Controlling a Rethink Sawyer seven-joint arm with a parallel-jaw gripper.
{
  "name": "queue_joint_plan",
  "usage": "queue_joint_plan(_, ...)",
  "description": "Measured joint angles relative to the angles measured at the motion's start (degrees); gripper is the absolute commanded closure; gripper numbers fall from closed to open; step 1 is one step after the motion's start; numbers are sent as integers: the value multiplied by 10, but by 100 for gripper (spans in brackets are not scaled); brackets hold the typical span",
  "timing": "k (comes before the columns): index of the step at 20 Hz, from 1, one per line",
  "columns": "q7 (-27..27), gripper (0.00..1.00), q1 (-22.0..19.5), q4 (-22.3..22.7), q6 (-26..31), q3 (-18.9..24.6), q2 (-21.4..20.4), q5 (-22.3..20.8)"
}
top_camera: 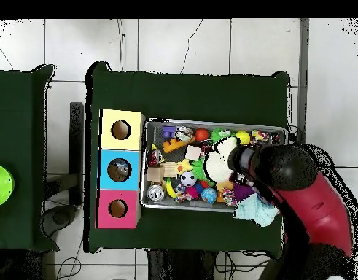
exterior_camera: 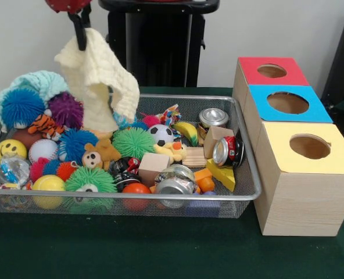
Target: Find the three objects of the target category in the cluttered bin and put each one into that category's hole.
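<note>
The gripper (exterior_camera: pixel 81 36) is pinched on a cream cloth (exterior_camera: pixel 99 81), which hangs above the left half of the crowded mesh bin (exterior_camera: pixel 250 189). Beside the bin's right rim, the red (exterior_camera: pixel 271 71), blue (exterior_camera: pixel 287 103) and yellow holes (exterior_camera: pixel 310 146) lie open.

A soft cream cloth (exterior_camera: pixel 96 81) hangs limp from the gripper (exterior_camera: pixel 80 36), up over the bin's (exterior_camera: pixel 250 192) left side.

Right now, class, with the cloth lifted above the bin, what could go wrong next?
The gripper pinches only a corner of the cream cloth, so it may slip back into the mesh bin. Its hanging lower edge still touches the toys and could drag the soft bear or the green spiky ball out.
</note>
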Motion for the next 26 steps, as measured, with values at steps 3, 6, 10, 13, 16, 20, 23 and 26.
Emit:
queue_joint_plan(3, 0, 100, -22, 2, 0, 0, 2, -3)
queue_joint_plan(6, 0, 100, -40, 6, 0, 0, 3, -12)
queue_joint_plan(10, 0, 100, -48, 11, 0, 0, 3, -21)
queue_joint_plan(13, 0, 100, -53, 19, -1, 0, 2, -30)
queue_joint_plan(16, 0, 100, -52, 37, -6, 0, -1, -32)
queue_joint_plan(20, 0, 100, -31, 76, -33, 0, -10, -33)
queue_joint_plan(23, 0, 100, -13, 96, -51, 0, -15, -34)
queue_joint_plan(26, 0, 100, -14, 108, -63, 2, -16, -34)
